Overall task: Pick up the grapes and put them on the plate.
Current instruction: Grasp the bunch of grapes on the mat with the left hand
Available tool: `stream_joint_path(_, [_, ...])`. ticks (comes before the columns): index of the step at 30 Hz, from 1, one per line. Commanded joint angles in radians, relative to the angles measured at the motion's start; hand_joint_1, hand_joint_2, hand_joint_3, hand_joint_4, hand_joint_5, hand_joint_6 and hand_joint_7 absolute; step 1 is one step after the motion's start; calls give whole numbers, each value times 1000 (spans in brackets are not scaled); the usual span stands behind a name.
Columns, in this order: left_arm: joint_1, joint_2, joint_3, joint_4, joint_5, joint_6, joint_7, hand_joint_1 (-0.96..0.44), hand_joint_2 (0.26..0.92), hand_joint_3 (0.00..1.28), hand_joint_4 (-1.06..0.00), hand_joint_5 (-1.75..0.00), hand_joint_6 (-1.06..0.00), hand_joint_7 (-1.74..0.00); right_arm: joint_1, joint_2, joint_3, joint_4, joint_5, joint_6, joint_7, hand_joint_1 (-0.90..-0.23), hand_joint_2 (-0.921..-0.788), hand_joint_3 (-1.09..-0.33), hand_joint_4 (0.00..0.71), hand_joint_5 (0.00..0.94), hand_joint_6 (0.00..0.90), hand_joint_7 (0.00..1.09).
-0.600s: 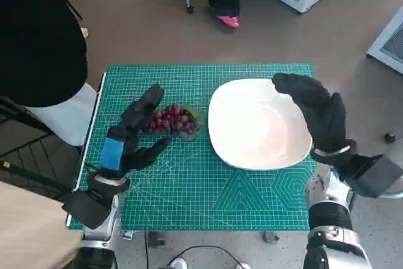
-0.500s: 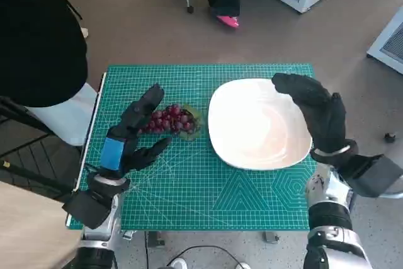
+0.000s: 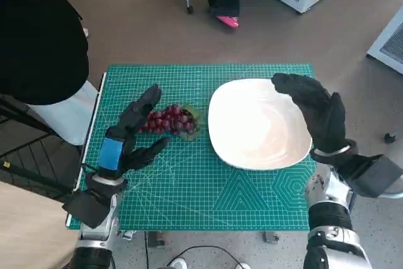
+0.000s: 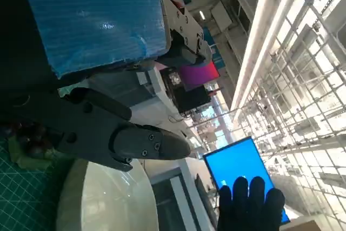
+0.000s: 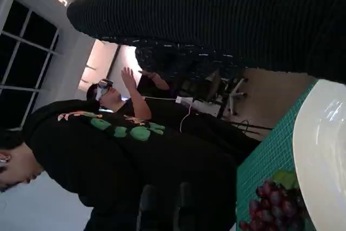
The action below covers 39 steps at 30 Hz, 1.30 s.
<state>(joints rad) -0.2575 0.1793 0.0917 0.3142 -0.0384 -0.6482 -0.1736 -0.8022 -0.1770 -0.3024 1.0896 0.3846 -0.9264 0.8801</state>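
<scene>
Grapes point(image 3: 171, 120): dark red bunch with green leaf, lying on green grid cutting mat point(image 3: 189, 187) covering counter, just beside white plate point(image 3: 258, 124). Left hand point(image 3: 129, 135) spread beside grapes; right hand point(image 3: 315, 114) spread over plate. Brown floor point(image 3: 126, 23) around.

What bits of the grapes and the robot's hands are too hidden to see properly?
- Grapes, head view: the side under the left hand is covered by its fingers, so contact cannot be told.
- Grapes, left wrist view: only a dark blur at the picture's edge.
- Grapes, right wrist view: the bunch is cut off by the edge.
- Right hand, right wrist view: only a dark band; its fingers do not show.
- Plate, head view: the rim under the right hand is hidden.
</scene>
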Motion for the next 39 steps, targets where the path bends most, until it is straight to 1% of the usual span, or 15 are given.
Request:
stream_joint_path(1, [-10, 5, 3, 11, 11, -18, 10, -453, 921, 211, -393, 0, -437, 0, -1, -5, 1, 6, -10, 6, 2, -453, -921, -551, 249, 0, 221, 0])
stream_joint_path(23, [-6, 8, 1, -8, 11, -5, 21, -437, 921, 226, -384, 0, -430, 0, -7, 2, 3, 7, -13, 4, -9, -448, -921, -555, 245, 0, 217, 0])
stream_joint_path(39, [-5, 5, -1, -15, 8, 4, 25, -443, 921, 237, -376, 0, -422, 0, -9, 2, 1, 9, -8, 5, -2, -437, -921, -560, 237, 0, 217, 0])
